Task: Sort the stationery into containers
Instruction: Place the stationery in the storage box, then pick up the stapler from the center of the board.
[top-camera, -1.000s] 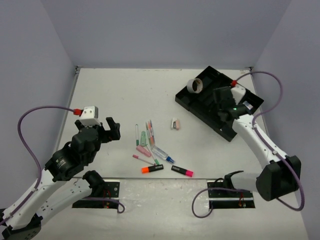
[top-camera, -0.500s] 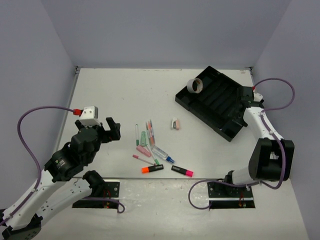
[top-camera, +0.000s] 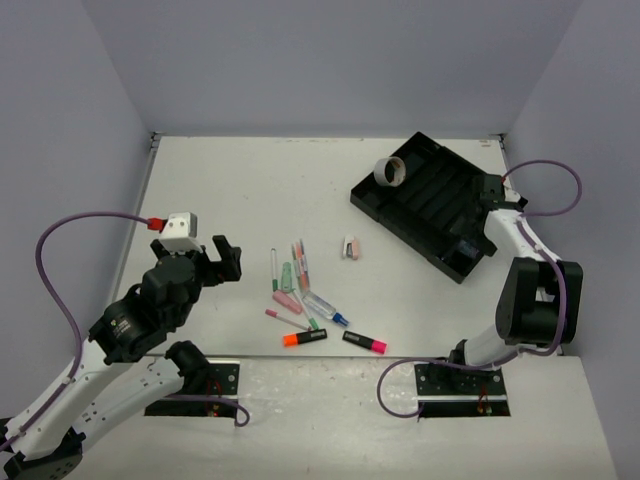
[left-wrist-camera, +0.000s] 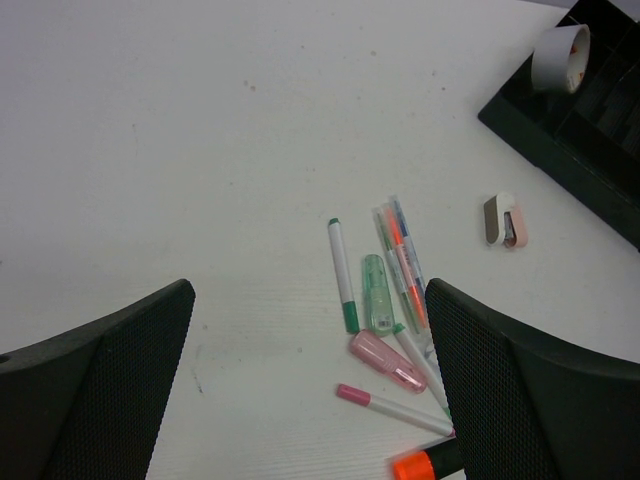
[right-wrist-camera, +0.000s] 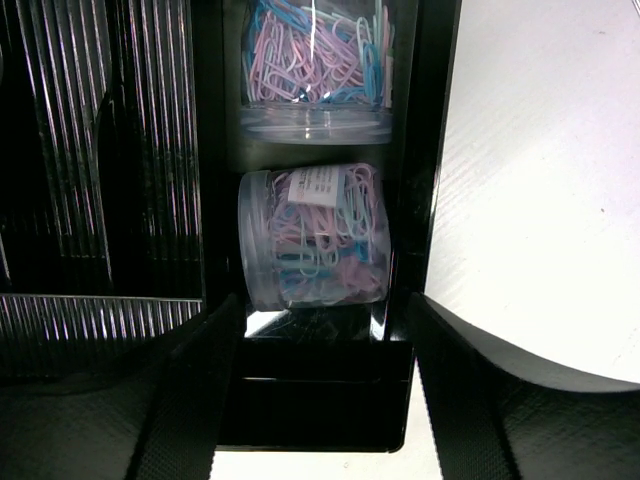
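Left gripper (top-camera: 226, 260) hangs wide apart over the table (top-camera: 220, 180), left of the loose stationery. Two highlighters (top-camera: 304, 339) lie nearest, pens (top-camera: 298, 265) beyond, an eraser (top-camera: 350, 248) farther right. Right gripper (right-wrist-camera: 325, 300), jaws apart and holding nothing, hovers over the tray's (top-camera: 368, 200) edge compartment, where two clip tubs (right-wrist-camera: 312, 240) lie. A tape ring (top-camera: 388, 173) stands at the tray's far-left corner.

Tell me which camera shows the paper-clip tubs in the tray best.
Right wrist view: both clear paper-clip tubs show large, in one narrow compartment of the black tray. The top view gives at most a pale speck there; the left wrist view cuts that part off.
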